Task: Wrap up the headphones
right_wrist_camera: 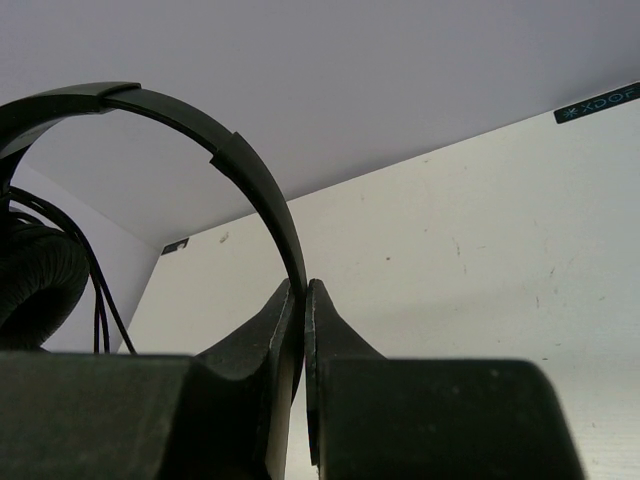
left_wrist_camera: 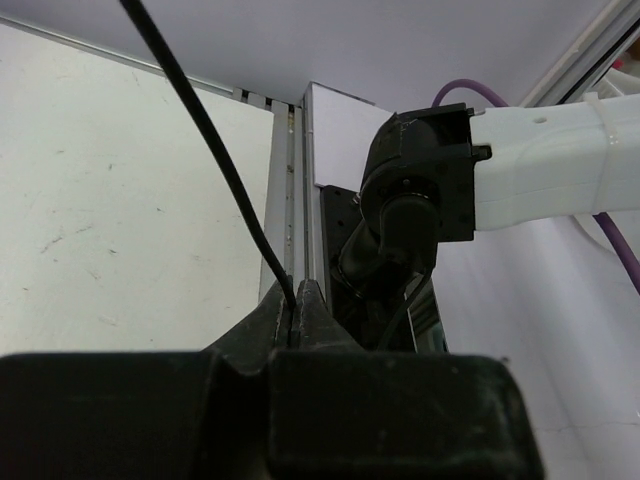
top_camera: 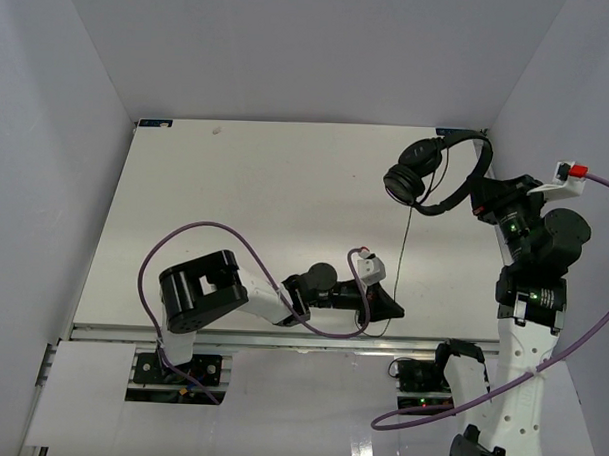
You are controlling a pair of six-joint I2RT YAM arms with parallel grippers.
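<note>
Your left claw point(top_camera: 390, 309) sits low by the near edge of the table point(top_camera: 235, 206), right of its middle, pinched shut on the thin black cord point(top_camera: 404, 246). That cord runs away to the headphones point(top_camera: 404, 181), held up over the far right corner. Your right claw point(top_camera: 482, 200) is clamped on their headband point(right_wrist_camera: 250, 170).

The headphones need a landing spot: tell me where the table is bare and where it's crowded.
Bare: the wide stretch of table between the left wall, the far edge and the hanging cord, beyond the left arm. Crowded: the far right, where the right claw holds the headphones by the headband, and the near edge, where the left claw pinches the cord.
</note>
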